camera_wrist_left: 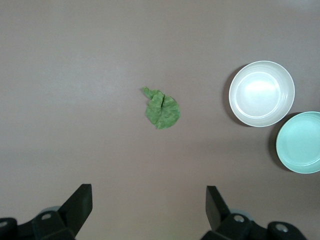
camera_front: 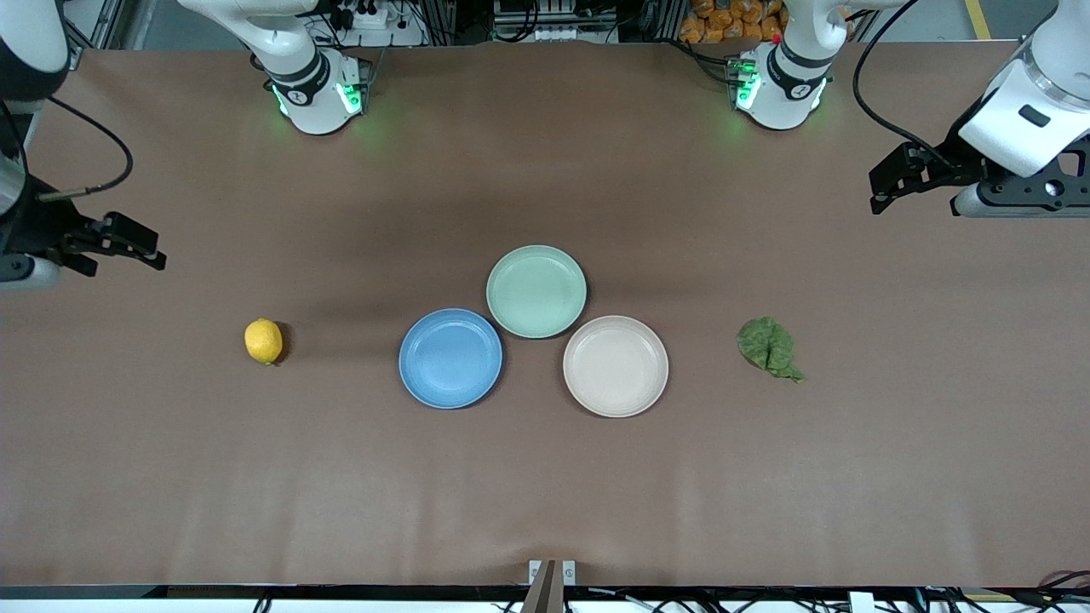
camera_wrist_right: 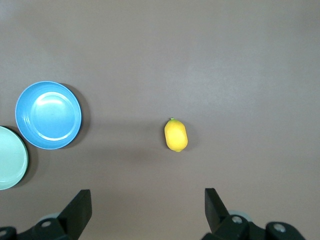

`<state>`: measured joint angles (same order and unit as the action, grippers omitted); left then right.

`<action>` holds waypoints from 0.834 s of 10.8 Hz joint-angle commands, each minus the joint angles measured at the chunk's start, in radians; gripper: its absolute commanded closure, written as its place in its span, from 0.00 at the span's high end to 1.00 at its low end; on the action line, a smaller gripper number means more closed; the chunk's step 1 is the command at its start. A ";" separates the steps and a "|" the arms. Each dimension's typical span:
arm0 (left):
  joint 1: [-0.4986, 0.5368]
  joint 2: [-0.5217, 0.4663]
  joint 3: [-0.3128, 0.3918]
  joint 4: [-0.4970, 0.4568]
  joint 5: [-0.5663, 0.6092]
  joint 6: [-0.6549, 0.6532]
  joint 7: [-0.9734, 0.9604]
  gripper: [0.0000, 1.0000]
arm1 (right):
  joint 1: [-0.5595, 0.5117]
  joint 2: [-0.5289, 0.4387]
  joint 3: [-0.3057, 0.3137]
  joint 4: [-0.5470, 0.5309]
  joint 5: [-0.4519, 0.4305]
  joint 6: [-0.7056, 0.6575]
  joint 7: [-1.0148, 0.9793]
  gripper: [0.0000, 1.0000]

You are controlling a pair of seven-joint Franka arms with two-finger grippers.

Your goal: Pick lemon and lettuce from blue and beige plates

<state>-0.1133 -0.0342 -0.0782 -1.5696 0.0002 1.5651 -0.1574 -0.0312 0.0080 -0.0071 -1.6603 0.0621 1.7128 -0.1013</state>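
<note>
Now, starting at my right arm's end of the desk (camera_front: 545,477), my right gripper (camera_front: 136,243) hangs released, fingers spread wide and grasping nothing, up over bare brown surface; that arm is moving. My right wrist view looks down past its two dark fingertips (camera_wrist_right: 80,207) at the lemon (camera_front: 263,341), which lies on the desk itself, on no plate, well apart from the blue plate (camera_front: 450,358). Next comes that blue plate, with nothing on it. Just beside it, and farther from the front camera, sits a pale mint-green plate (camera_front: 536,291), its rim very near or touching the blue one's. The beige plate (camera_front: 616,366) follows, also bare, close against the mint-green plate and level with the blue one. Toward my left arm's end, the lettuce (camera_front: 769,347) lies flat on the desk, apart from the beige plate. My left gripper (camera_front: 890,183) hangs over the desk at that end, likewise released and holding nothing, its fingertips (camera_wrist_left: 80,202) framing the lettuce in the wrist view.
</note>
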 commanded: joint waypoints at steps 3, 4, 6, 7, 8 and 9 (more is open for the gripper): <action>0.004 0.000 0.000 0.016 -0.022 -0.019 0.016 1.00 | -0.032 -0.092 0.024 -0.032 -0.025 0.004 0.014 1.00; 0.004 0.000 0.000 0.016 -0.022 -0.020 0.016 1.00 | -0.033 -0.108 0.022 -0.030 -0.025 0.004 0.014 1.00; 0.006 0.000 0.001 0.016 -0.022 -0.019 0.021 1.00 | -0.032 -0.112 0.013 -0.016 -0.019 0.001 0.017 1.00; 0.006 0.000 0.001 0.016 -0.022 -0.020 0.019 1.00 | -0.030 -0.112 0.015 -0.012 -0.009 -0.001 0.028 1.00; 0.004 0.000 0.001 0.016 -0.022 -0.019 0.019 1.00 | -0.024 -0.112 0.015 -0.001 -0.008 -0.015 0.087 1.00; 0.006 0.000 0.001 0.016 -0.022 -0.020 0.019 1.00 | -0.022 -0.112 0.015 0.016 -0.008 -0.028 0.154 1.00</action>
<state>-0.1132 -0.0342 -0.0781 -1.5695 0.0002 1.5651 -0.1574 -0.0421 -0.0879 -0.0063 -1.6577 0.0525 1.7080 -0.0268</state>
